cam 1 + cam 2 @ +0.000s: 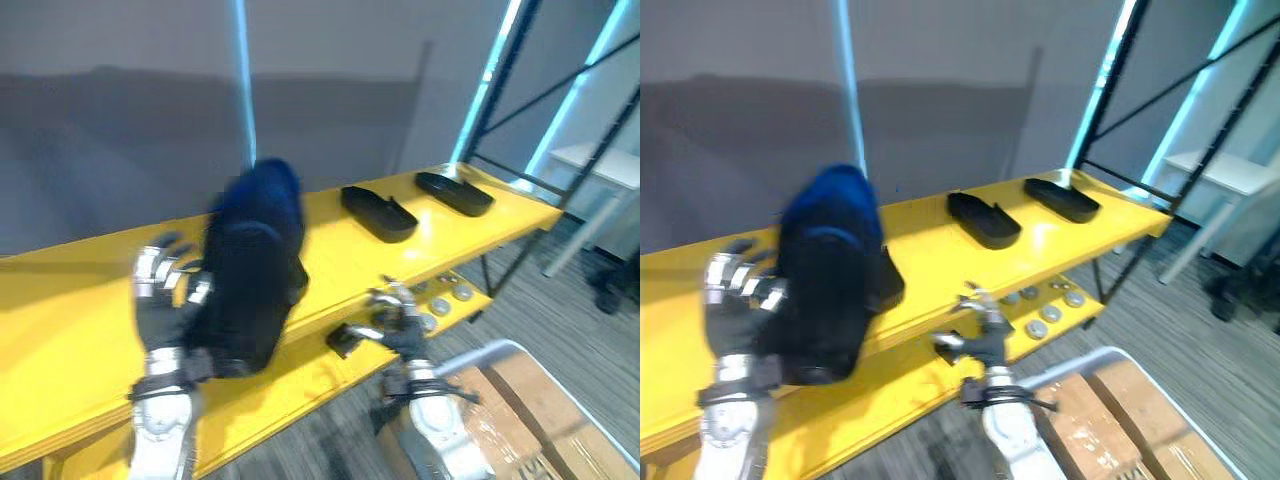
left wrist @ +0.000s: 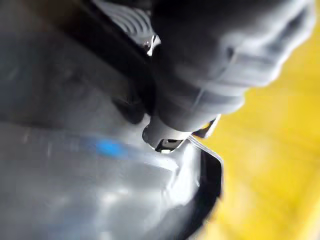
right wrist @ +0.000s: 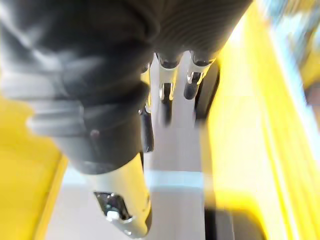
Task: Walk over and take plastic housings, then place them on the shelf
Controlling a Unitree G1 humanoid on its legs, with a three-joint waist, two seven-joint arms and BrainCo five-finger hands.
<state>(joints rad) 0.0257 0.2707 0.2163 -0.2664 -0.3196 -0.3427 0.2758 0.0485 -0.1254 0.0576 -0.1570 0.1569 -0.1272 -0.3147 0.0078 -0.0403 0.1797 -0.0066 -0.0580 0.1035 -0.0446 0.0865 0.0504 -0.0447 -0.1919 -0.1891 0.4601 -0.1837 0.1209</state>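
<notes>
Sitting right of the left hand (image 1: 160, 305) on the yellow shelf (image 1: 60, 330) are a nearer black housing (image 1: 380, 213) and a farther black housing (image 1: 455, 192), plus silver discs (image 1: 440, 293) just past the right hand (image 1: 405, 335), whose grip I can't tell. Left hand's clamped round the big dark housing (image 1: 255, 260) above the shelf top. Its long axis runs away from the wrist, with the rounded end farthest out.

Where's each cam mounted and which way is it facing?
Left eye view: head, looking down at the yellow shelf; left hand at the large dark housing, right hand by the lower board.
Right eye view: head, offset; same scene, two flat black housings farther right.
Left wrist view: left wrist, along its hand onto that housing's glossy surface.
Right wrist view: right wrist, along its hand toward the shelf.
Shared: eye views match; every view shows yellow shelf.
</notes>
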